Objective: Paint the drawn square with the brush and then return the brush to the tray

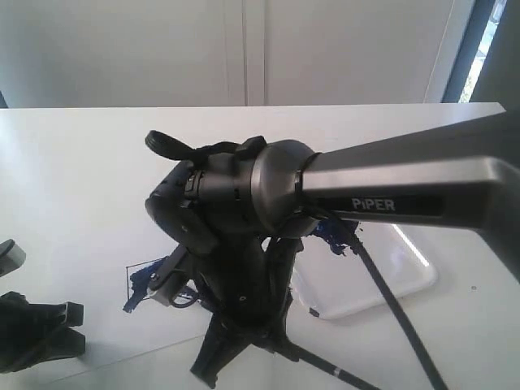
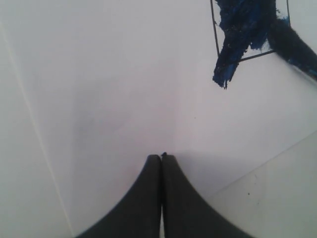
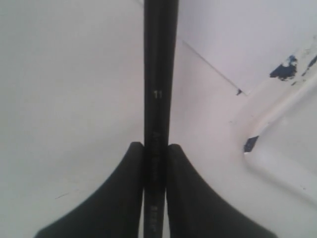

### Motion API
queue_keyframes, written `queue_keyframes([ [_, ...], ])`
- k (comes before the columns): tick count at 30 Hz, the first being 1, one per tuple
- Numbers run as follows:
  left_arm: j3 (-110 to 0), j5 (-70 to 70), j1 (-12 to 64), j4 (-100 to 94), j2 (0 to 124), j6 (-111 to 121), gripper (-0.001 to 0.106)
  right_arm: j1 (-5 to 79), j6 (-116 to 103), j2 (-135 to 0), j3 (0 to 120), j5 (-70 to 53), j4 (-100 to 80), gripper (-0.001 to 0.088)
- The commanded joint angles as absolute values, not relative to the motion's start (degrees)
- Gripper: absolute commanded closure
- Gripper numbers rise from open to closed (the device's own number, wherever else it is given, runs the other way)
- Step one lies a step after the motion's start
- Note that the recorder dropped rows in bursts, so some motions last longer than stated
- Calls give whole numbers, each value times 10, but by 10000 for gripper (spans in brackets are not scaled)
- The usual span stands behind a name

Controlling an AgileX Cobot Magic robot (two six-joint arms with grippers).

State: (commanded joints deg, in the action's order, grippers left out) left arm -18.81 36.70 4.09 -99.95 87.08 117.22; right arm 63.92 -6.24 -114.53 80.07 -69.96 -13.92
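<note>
The drawn square (image 2: 247, 29) is a thin black outline smeared with dark blue paint, one streak running out past its corner. In the exterior view the square (image 1: 140, 284) shows only partly, beside my right arm (image 1: 244, 203), which hides the rest. My right gripper (image 3: 156, 146) is shut on the brush (image 3: 159, 74), whose black handle, marked 11, runs straight out between the fingers. The brush tip is hidden. The white tray (image 1: 390, 284) lies right of the arm; its rim (image 3: 277, 163) is close beside the right gripper. My left gripper (image 2: 162, 157) is shut and empty over white paper, away from the square.
A black cable (image 1: 398, 317) crosses over the tray. Blue paint specks (image 3: 285, 69) mark the tray's far part. The white paper sheet's edge (image 2: 267, 158) runs near the left gripper. The table's back edge (image 1: 244, 107) meets a white wall.
</note>
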Motion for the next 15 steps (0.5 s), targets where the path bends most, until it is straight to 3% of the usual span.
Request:
queue_keyframes([
  [15,-188,378,41,-999,871,1171,1053,639,-64,-1195,846,-700,-139,868],
])
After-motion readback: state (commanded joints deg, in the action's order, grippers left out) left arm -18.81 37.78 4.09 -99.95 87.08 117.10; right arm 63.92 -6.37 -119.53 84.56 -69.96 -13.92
